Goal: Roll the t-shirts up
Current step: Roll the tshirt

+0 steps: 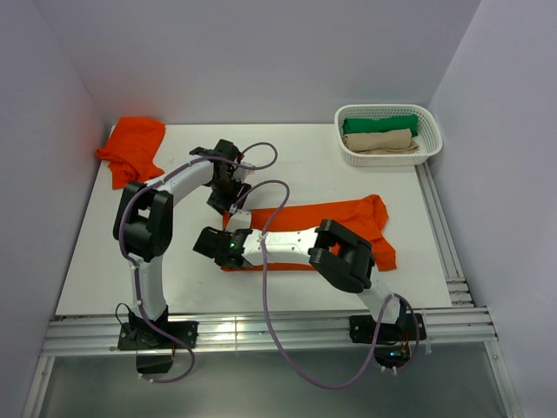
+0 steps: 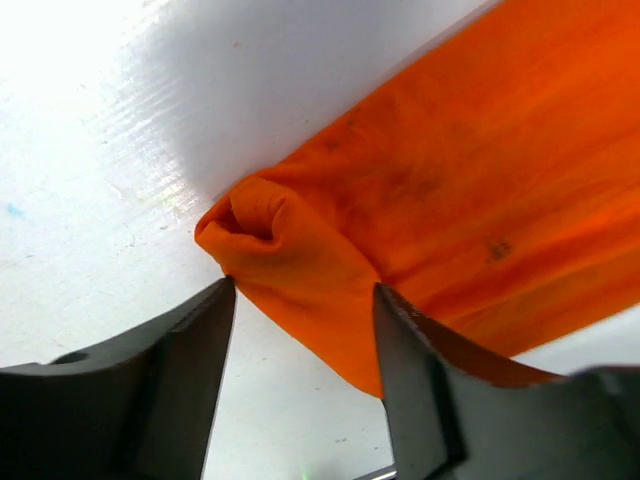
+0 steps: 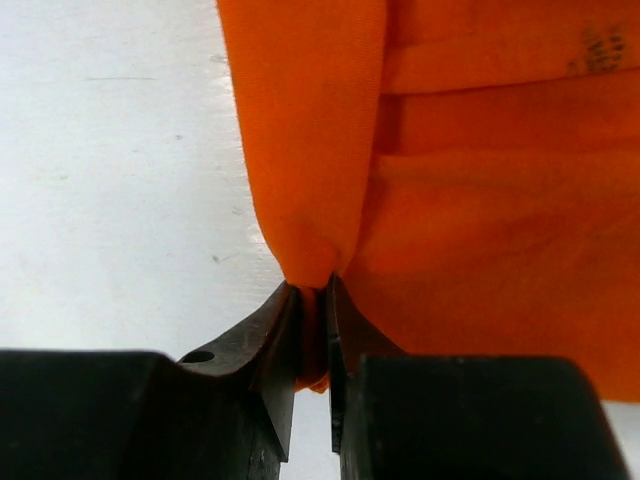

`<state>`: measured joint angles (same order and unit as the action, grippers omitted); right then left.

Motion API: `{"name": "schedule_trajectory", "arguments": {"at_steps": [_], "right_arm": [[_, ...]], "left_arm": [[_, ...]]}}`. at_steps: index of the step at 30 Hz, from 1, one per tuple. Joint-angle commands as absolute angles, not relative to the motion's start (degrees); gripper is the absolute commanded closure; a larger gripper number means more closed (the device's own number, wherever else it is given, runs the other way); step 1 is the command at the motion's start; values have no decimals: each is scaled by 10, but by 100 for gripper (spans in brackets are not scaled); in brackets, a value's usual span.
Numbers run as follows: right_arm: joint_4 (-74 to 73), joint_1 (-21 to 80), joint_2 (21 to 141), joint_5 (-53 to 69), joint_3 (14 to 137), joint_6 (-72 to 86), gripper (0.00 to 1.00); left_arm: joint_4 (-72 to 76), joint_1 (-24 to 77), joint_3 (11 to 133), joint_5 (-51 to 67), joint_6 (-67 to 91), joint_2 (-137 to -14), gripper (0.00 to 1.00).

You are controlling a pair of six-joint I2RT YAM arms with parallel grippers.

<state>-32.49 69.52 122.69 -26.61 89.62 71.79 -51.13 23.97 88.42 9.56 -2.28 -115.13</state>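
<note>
— Where is the folded orange t-shirt (image 1: pixel 348 228) found?
— It is laid flat across the middle of the table (image 1: pixel 296 161), its left end being worked by both arms.
— How is the right gripper (image 3: pixel 312 345) set?
— Its jaws are pinched on a fold of the shirt's edge.
— And the left gripper (image 2: pixel 305 385)?
— Its jaws are held apart over a small curled corner of cloth.
— Is anything else seen?
— A second orange t-shirt (image 1: pixel 132 145) is heaped at the far left corner; a white basket (image 1: pixel 429 148) with folded cloths is placed far right.

Bright, sharp; glare top-left, left wrist
</note>
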Motion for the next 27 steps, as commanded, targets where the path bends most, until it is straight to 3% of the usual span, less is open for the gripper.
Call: {"name": "schedule_trajectory", "arguments": {"at_steps": [1,5,12,21,27], "right_arm": [[-218,689,1188,-222,804,733,85],[-89,678,1132,-196,701,748,88],[215,644,1069,-122,490,811,89],[458,614,1134,-33,406,879,91],[509,608,1162,-11,405,895,92]], "left_arm": [[-529,236,933,126,-28,-1130,36],[-551,217,959,163,-37,-1121,29],[-569,166,949,233,-61,-1109,26],[-527,145,866,315,-81,-1116,25],[-469,145,830,313,-47,-1140,28]]}}
